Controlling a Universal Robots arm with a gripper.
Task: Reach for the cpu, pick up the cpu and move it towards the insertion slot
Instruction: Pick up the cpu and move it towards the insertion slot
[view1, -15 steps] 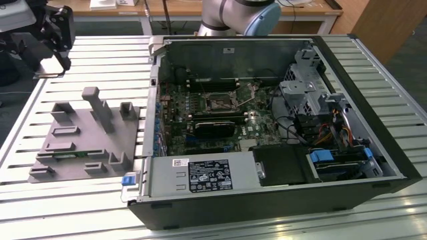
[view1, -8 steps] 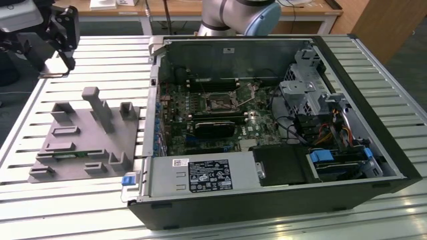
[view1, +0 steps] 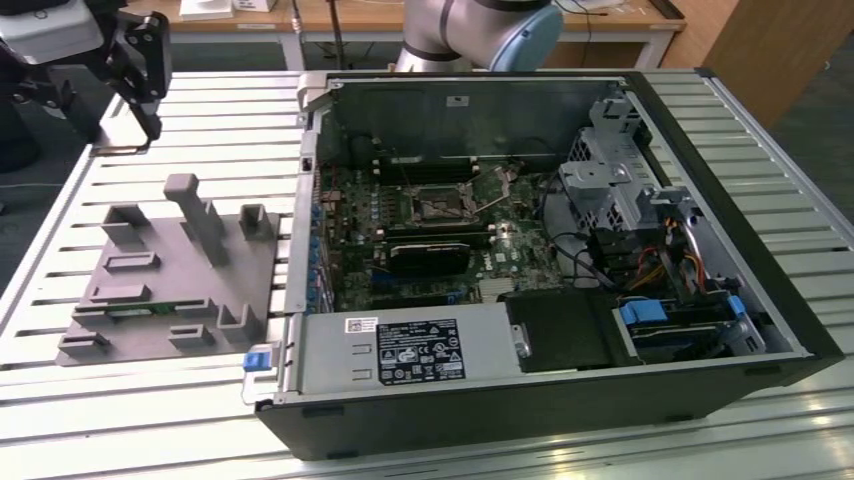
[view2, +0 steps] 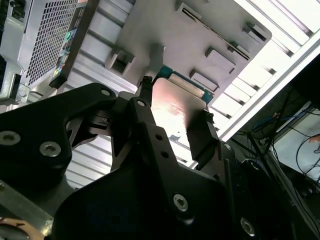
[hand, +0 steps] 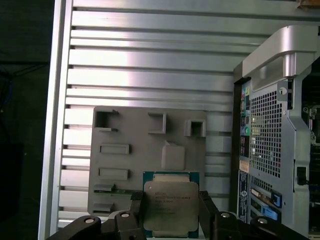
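The cpu, a square chip with a silvery top and a green rim, sits between my gripper's two black fingers, which press on its opposite edges. In the second wrist view the cpu shows as a shiny plate in the gripper, lifted well above the grey fixture. In the exterior view the gripper hangs high over the table's far corner at the exterior view's left. The insertion slot, a dark square socket with a metal frame, lies on the green board inside the open computer case.
A grey plastic fixture with blocks and pegs lies on the slatted metal table, left of the case in the exterior view. The case's rear wall stands close by in the first wrist view. A black card sits below the socket.
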